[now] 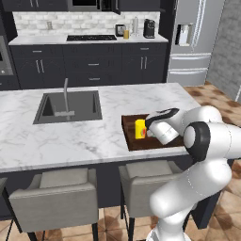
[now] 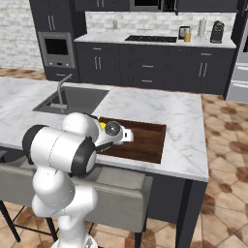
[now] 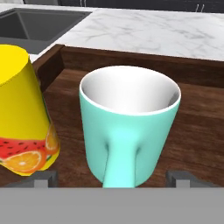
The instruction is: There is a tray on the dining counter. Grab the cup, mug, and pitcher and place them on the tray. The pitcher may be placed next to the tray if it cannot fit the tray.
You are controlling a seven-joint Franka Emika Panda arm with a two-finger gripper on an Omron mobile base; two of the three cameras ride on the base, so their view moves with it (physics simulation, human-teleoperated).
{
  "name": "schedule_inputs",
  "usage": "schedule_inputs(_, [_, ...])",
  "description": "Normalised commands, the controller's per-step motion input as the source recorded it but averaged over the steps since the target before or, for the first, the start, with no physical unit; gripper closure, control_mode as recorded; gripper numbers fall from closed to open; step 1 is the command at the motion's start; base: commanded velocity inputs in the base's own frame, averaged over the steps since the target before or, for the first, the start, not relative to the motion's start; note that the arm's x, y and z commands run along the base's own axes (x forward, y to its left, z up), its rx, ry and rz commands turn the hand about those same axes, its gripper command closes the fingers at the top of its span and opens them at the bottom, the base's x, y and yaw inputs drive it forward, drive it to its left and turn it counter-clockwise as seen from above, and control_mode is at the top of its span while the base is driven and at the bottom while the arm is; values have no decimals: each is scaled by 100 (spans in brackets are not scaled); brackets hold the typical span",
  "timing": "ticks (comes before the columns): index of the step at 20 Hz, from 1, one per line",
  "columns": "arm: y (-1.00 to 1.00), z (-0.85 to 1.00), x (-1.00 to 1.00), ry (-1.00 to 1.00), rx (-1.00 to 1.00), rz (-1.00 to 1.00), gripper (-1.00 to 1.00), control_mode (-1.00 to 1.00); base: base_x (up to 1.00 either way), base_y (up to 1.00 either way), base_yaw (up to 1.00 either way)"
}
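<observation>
Jaws spread wide and gripping nothing, the gripper [image 3: 112,178] flanks the teal mug [image 3: 129,127], which stands upright on the dark wooden tray [image 3: 199,131], mouth up and handle toward the camera. The yellow cup [image 3: 24,113] stands just beside it, near the tray's sink-side rim; bare tray lies on the mug's other side.

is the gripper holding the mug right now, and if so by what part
Nothing is held. The gripper is open, its fingertips standing wide on either side of the mug, which stands on the tray beside the cup, handle toward the hand.
</observation>
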Motion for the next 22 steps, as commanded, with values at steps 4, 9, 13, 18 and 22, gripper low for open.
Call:
schedule_inputs(4, [0, 0, 0, 0, 0, 0, -100, -100, 0, 0, 0])
schedule_inputs(9, [-9, 2, 0, 0, 0, 0, -100, -100, 0, 0, 0])
schedule_inputs(13, [-5, 19, 0, 0, 0, 0, -100, -100, 0, 0, 0])
schedule_inputs(18, [-1, 36, 0, 0, 0, 0, -100, -100, 0, 0, 0])
schedule_inputs(22, [0, 49, -1, 0, 0, 0, -100, -100, 0, 0, 0])
